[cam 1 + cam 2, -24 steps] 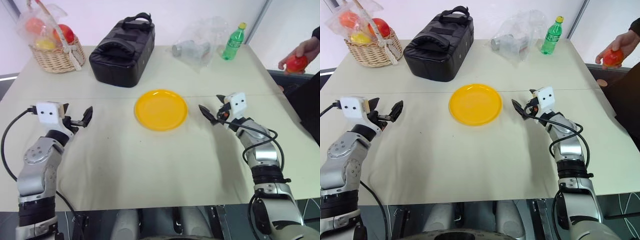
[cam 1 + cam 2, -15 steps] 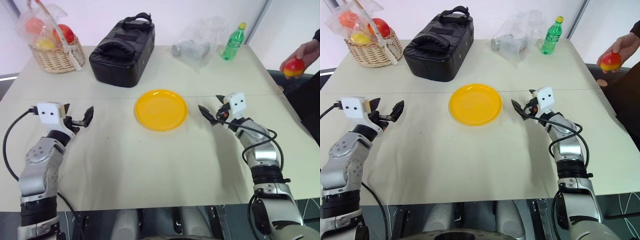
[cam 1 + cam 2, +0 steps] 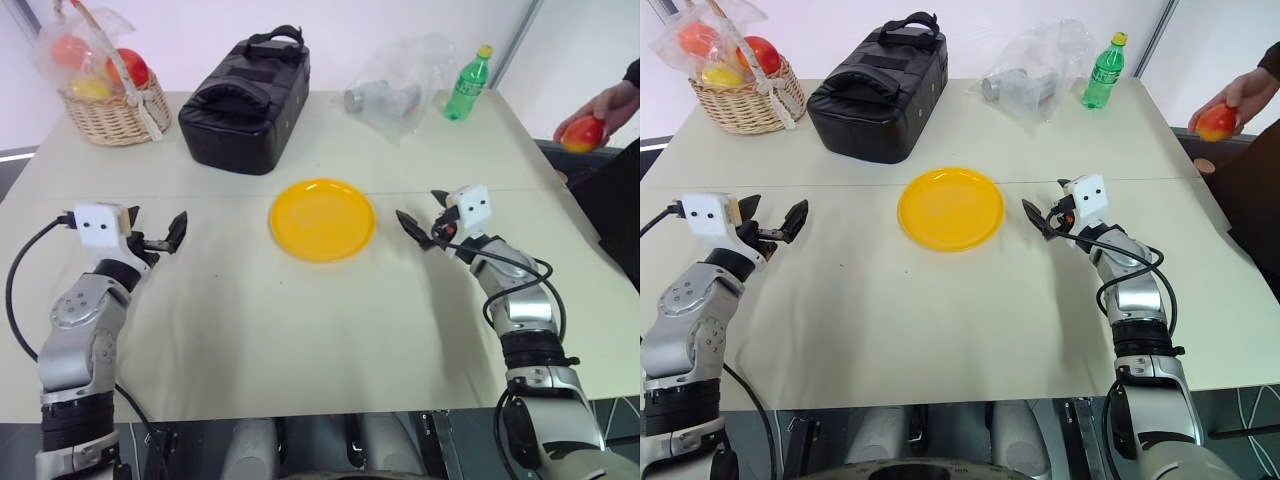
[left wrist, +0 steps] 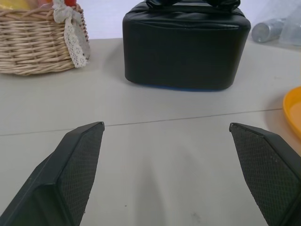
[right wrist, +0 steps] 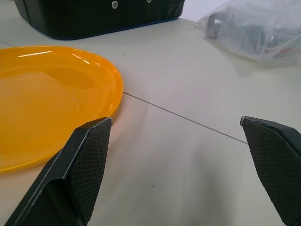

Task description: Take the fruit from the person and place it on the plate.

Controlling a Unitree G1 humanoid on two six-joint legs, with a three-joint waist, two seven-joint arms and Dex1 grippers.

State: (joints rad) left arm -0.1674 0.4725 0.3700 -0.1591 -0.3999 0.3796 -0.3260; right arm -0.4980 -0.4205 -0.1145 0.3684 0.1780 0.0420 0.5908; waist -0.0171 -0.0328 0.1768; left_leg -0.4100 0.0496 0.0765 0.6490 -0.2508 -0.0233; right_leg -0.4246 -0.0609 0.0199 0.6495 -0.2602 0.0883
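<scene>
a round, smooth red-orange fruit with a yellowish patch (image 3: 583, 132) sits cupped in a person's bare hand (image 3: 607, 104), dark sleeve above it, held in the air past the right edge of the pale beige bench (image 3: 300, 330). a round, shallow, bright yellow plastic plate (image 3: 322, 218) lies bare at the bench's middle. the right tool (image 3: 419, 230) hovers just right of the plate, its black fingers spread apart and holding nothing. the left tool (image 3: 165, 238) hangs well left of the plate, also spread and holding nothing. at the far side stand a black zipped fabric bag (image 3: 245, 90), a wicker basket of bagged fruits (image 3: 105, 85), a crumpled clear plastic bag (image 3: 395, 85) and a green plastic bottle (image 3: 467, 84).
</scene>
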